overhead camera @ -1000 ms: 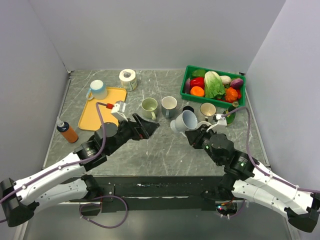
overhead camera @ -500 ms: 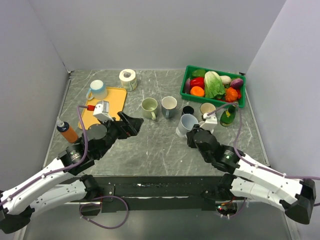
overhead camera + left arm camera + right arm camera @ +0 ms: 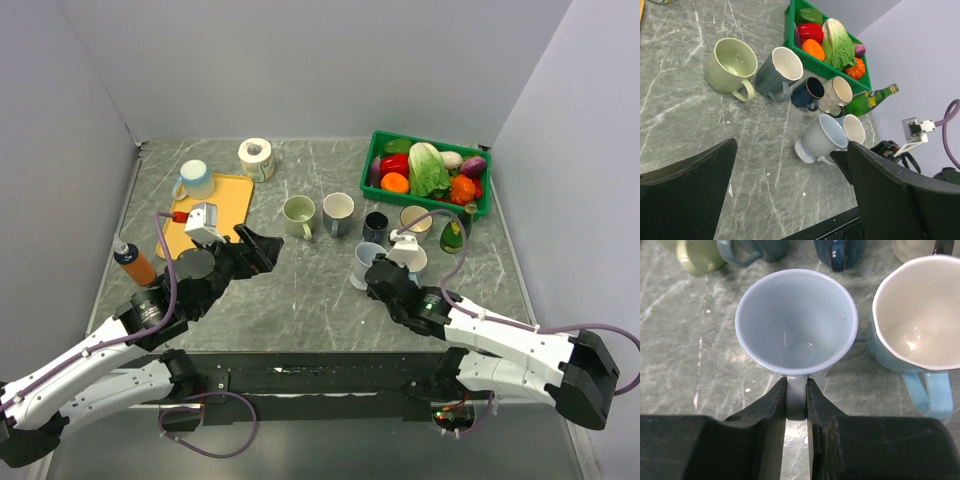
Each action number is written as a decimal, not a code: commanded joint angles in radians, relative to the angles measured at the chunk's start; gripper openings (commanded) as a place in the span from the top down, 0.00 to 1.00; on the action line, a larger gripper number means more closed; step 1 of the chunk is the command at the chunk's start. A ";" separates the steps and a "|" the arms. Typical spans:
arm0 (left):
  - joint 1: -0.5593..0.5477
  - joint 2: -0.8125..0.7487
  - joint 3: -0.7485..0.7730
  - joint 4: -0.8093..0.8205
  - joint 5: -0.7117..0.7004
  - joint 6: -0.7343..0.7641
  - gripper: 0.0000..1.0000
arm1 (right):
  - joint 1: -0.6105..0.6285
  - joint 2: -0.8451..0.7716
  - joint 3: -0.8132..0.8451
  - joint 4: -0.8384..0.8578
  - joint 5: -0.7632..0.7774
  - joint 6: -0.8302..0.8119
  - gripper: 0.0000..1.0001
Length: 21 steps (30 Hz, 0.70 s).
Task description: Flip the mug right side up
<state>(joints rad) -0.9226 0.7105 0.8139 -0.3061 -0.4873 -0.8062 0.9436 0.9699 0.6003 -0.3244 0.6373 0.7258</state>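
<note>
Now, mug: the pale grey-blue flared ceramic mug (image 3: 796, 325) is seen on the grey marbled tabletop (image 3: 685, 365), just in front of the row of other mugs (image 3: 340, 213), mouth turned up
Long axis: judged vertical, or close to it; whether the foot rests flat on the tabletop is not settled by these views
Right pincer: the right gripper (image 3: 796, 390) is closed on the mug's handle, which is pinched between its two black fingers (image 3: 770, 410)
Direction: the mug lies straight ahead of the right gripper, with the handle pointed back at the wrist
Left pincer: the left gripper (image 3: 262, 243) is spread wide and empty, well apart to the mug's left
Nearer arm: the right, by far
Neighbour: a light blue mug with a white inside (image 3: 912, 325) stands just beside the gripped mug, on its right
Coming move: a release and a straight pull-back along the handle line is judged to be called for, so that the mug is neither dragged nor tipped toward its neighbour
</note>
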 commanded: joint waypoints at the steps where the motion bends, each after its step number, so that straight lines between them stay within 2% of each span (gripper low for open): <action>1: -0.001 0.000 0.031 0.001 -0.019 0.012 0.04 | 0.000 0.035 0.003 0.114 0.073 0.046 1.00; 14: 0.001 0.000 0.027 -0.008 -0.027 0.015 0.04 | 0.001 0.179 -0.051 0.263 0.105 -0.005 1.00; 21: -0.001 0.003 0.036 -0.025 -0.039 0.016 0.04 | 0.007 0.230 -0.042 0.228 0.107 0.041 0.99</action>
<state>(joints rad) -0.9226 0.7109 0.8139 -0.3244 -0.4961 -0.8055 0.9447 1.1877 0.5541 -0.0986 0.6994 0.7322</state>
